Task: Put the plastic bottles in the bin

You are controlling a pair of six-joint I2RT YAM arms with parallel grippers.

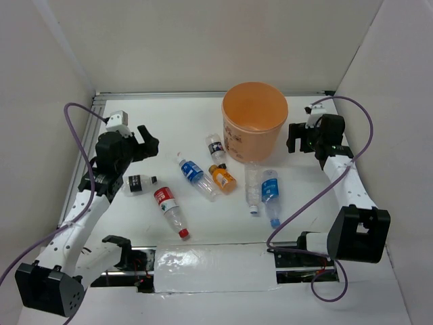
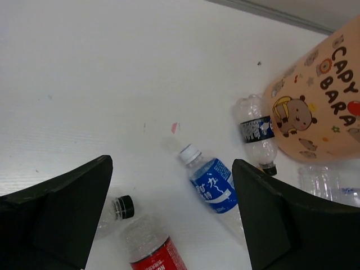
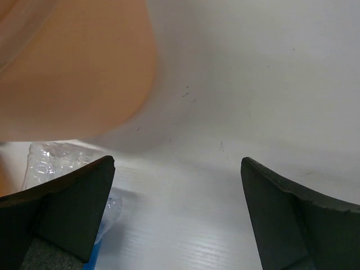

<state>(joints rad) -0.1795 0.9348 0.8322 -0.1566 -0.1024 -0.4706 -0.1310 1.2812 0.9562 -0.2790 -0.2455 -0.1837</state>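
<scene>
The peach-orange bin (image 1: 254, 118) stands upright at the back centre. Several bottles lie on the table in front of it: black-white label (image 1: 139, 184), red label (image 1: 169, 208), blue label (image 1: 196, 175), black-white beside the bin (image 1: 215, 146), orange (image 1: 222, 177), unlabelled clear (image 1: 252, 186), blue label (image 1: 270, 193). My left gripper (image 1: 145, 142) is open and empty above the table, left of the bottles. In its wrist view (image 2: 171, 163) the blue-label bottle (image 2: 212, 185), the red-label bottle (image 2: 152, 250) and a black cap (image 2: 125, 206) lie below it. My right gripper (image 1: 295, 139) is open and empty just right of the bin (image 3: 73, 62).
White walls close in the table on the left, back and right. A taped strip (image 1: 210, 267) runs along the near edge between the arm bases. The right wrist view shows a crumpled clear bottle (image 3: 56, 157) at the bin's foot, left of the gripper (image 3: 175, 163).
</scene>
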